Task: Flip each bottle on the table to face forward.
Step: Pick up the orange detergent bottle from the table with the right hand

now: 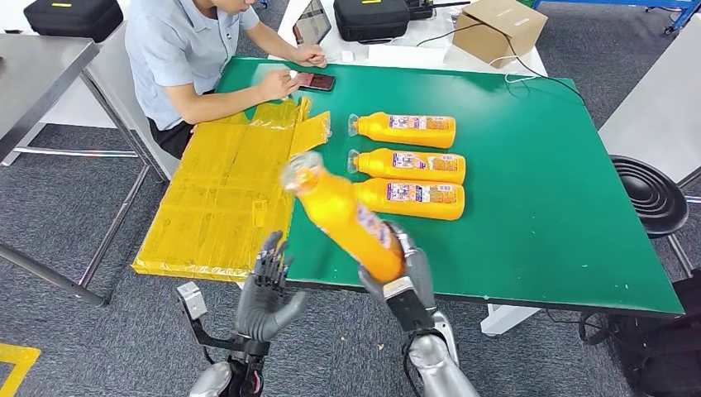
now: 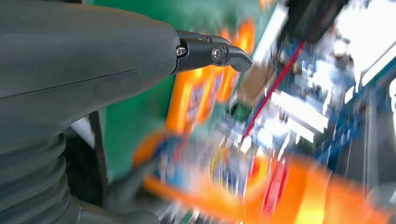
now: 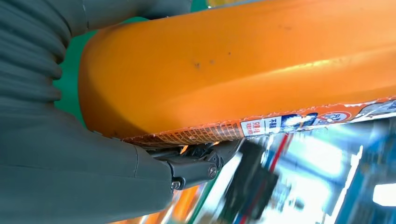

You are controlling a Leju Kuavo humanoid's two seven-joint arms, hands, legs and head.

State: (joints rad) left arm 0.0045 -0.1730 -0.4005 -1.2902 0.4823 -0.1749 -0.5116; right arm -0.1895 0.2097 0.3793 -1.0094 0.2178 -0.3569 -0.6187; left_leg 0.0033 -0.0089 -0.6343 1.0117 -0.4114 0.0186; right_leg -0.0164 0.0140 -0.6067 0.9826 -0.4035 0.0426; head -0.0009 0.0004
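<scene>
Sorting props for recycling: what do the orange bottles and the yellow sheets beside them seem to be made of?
The orange bottles look like glossy moulded plastic: smooth sheen, printed wrap labels, including the one the right hand holds. The yellow sheets look like thin shiny plastic film, probably flattened bags: crinkled, reflective.

Four orange bottles: three lying on the green desk [image 1: 537, 207], namely the far one [image 1: 405, 130], the middle one [image 1: 409, 165] and the near one [image 1: 413, 198], plus one [image 1: 343, 217] held up off it. One person [image 1: 186, 50]. One phone [image 1: 316, 81]. One cardboard box [image 1: 500, 29]. Two black cases [image 1: 372, 18] [image 1: 73, 16]. One round black stool [image 1: 653, 194].
</scene>
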